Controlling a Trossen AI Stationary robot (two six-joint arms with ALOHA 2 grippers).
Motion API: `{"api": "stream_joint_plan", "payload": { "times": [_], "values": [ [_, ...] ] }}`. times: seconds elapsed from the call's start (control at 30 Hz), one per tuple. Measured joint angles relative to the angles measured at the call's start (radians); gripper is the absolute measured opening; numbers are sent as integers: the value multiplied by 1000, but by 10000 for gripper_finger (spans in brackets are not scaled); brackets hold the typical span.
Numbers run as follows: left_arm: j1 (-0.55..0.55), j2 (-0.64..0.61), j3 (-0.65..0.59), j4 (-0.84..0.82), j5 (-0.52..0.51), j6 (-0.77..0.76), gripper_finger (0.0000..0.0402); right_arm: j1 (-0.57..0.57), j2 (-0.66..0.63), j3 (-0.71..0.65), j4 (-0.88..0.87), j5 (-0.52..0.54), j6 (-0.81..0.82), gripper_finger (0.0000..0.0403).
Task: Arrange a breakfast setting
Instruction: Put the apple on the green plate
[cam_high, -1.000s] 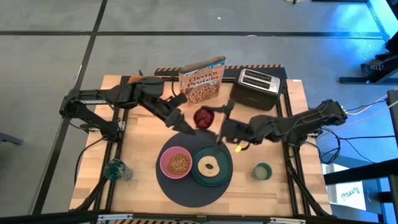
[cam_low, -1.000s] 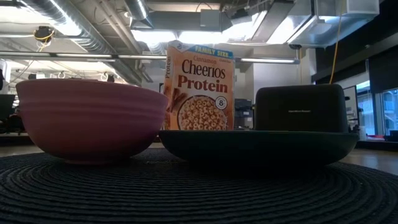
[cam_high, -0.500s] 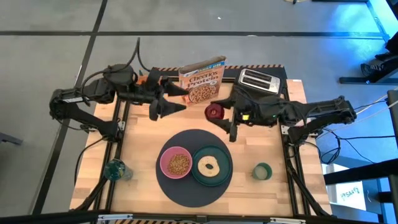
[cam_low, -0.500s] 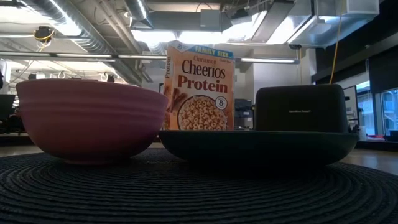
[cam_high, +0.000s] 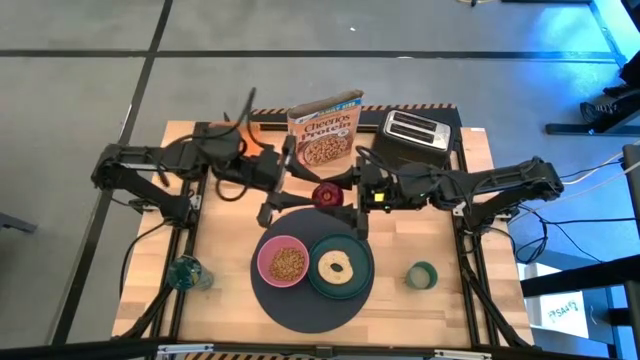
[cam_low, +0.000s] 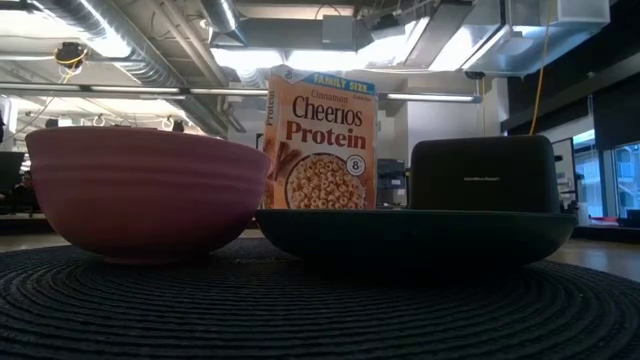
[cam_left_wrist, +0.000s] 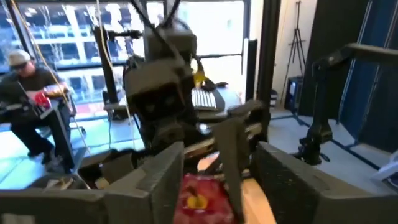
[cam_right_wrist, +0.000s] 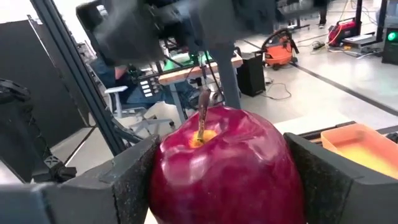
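A red apple (cam_high: 327, 193), stem up, sits beyond the far edge of the round dark mat (cam_high: 300, 305). My right gripper (cam_high: 343, 195) is shut on it from the right. My left gripper (cam_high: 306, 197) reaches in from the left, open, with a finger on either side of the apple (cam_left_wrist: 198, 200). On the mat rest a pink bowl (cam_high: 283, 262) of cereal and a dark green plate (cam_high: 340, 288) bearing a bagel-like ring (cam_high: 334, 266). A pale-green cup (cam_high: 421, 274) stands on the table right of the mat. My right gripper pinches the apple's two opposite sides (cam_right_wrist: 166, 177) between its fingers, coming level from the table's right. The apple fills the gap and stays upright, stem on top. Whether it is clear of the table does not show. My left gripper: I cannot tell whether its fingers (cam_left_wrist: 163, 180) touch the apple.
A Cheerios box (cam_high: 325, 130) and a black toaster (cam_high: 415, 138) stand at the table's far edge, just behind both grippers. A bluish glass (cam_high: 188, 272) stands near the front left. The low view shows only bowl (cam_low: 140, 190), plate (cam_low: 415, 235), box and toaster.
My left gripper drew back toward the far left, then came in again toward the apple. My right gripper carried the apple a little toward the far right, then back toward the left, keeping hold of it.
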Motion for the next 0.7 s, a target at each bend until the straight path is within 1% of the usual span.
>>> {"api": "stream_joint_plan", "payload": {
  "times": [0.13,0.2,0.43,0.57,0.7],
  "values": [
    [18,21,-1,-9,24,-9,170,0,0,0,3,0,-2,295],
    [28,22,-1,-41,24,-28,162,0,0,0,2,0,-3,292],
    [50,38,-1,-61,25,-25,157,0,0,0,2,0,-30,293],
    [50,50,0,-50,61,-19,156,0,0,0,-5,8,-52,292],
    [50,57,0,-49,73,23,138,0,0,0,-12,11,-53,293]
  ]
}}
